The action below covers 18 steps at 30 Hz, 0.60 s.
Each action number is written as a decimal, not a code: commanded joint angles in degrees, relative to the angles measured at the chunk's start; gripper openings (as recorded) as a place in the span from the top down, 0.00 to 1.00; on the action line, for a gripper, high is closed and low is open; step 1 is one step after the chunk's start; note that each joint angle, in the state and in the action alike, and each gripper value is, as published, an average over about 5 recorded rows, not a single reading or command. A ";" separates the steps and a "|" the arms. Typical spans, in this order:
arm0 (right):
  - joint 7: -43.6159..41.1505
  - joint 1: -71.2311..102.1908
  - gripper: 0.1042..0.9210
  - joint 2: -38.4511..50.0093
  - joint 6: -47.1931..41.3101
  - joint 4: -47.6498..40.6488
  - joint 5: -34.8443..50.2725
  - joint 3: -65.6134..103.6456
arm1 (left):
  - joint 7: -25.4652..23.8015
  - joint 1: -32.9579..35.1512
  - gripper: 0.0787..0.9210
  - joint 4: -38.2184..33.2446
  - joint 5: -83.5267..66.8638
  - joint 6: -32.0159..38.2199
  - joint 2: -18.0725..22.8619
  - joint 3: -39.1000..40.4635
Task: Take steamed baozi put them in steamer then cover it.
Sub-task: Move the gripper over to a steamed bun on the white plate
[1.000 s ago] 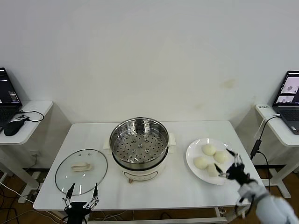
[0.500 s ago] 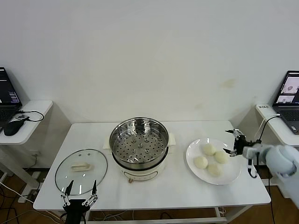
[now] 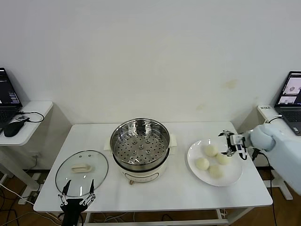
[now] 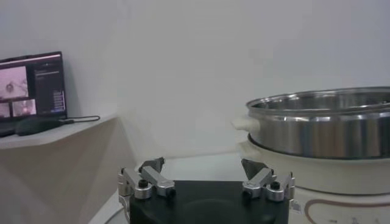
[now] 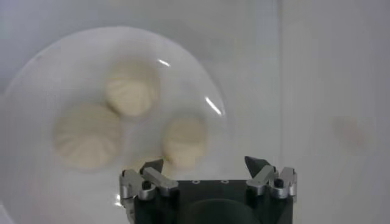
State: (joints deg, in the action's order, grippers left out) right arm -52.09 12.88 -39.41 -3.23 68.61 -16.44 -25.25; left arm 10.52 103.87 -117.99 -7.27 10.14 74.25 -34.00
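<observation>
From the head camera you see the whole worktop: the steamer stands at its middle, uncovered, its perforated tray bare. The cover lies flat to the left of it, near the front edge. On the right a white plate carries the four steamed baozi. Your right tool hangs over the far right part of that plate, just beside the rightmost bun, its fingers spread wide and holding nothing. Your left tool is held well up at the near edge, just in front of the cover, also spread open and empty.

The left wrist camera gives you what the head view cannot: a side look at the steamer, steel pot on its cream base, with the left tool's two fingers apart in front of it. No buns or cover show here.

The right wrist camera looks straight down on the plate. You can make out three buns clearly; the nearest lies between the open fingers of the right tool, below them and apart from them.
</observation>
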 commanded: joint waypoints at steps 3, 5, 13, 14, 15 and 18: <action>-2.12 -7.22 0.12 -7.62 -0.50 -11.12 -1.12 -8.14 | -0.02 0.47 0.12 -0.42 -0.10 0.17 0.04 -0.49; -1.86 -7.28 0.12 -8.69 -0.39 -12.77 -1.69 -7.94 | -0.03 0.60 0.12 -0.46 -0.20 0.29 0.09 -0.61; -1.92 -6.93 0.15 -11.33 -0.53 -16.62 -4.15 -7.47 | -0.03 0.81 0.12 -0.43 -0.32 0.45 0.34 -0.90; -1.94 -6.86 0.16 -11.46 -0.59 -16.75 -4.26 -7.46 | -0.04 0.84 0.12 -0.49 -0.32 0.44 0.36 -0.90; -1.96 -6.78 0.17 -11.57 -0.68 -16.82 -4.31 -7.43 | -0.05 0.87 0.12 -0.55 -0.32 0.44 0.37 -0.89; -1.99 -6.48 0.19 -11.85 -0.90 -17.03 -4.55 -7.33 | -0.05 0.90 0.12 -0.64 -0.32 0.45 0.39 -0.87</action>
State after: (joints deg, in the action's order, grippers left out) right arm -53.71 7.79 -48.91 -3.96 55.14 -19.92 -31.11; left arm 10.48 104.75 -118.56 -7.59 10.57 74.65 -34.90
